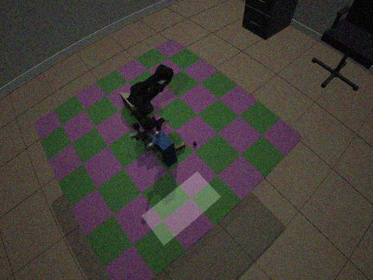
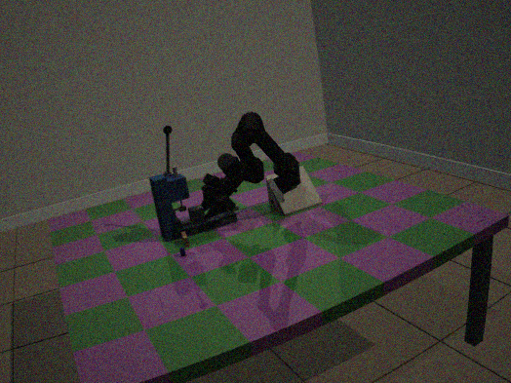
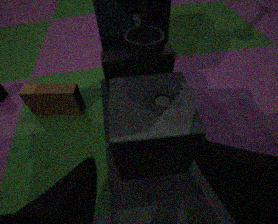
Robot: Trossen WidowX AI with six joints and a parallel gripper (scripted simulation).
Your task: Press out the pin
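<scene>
- Around my green-and-magenta checkered worktop, tan tiles cover the floor.
- Plain gray walls meet pale baseboards.
- Dark drawer cabinet; black chair.
- Dim light.
</scene>
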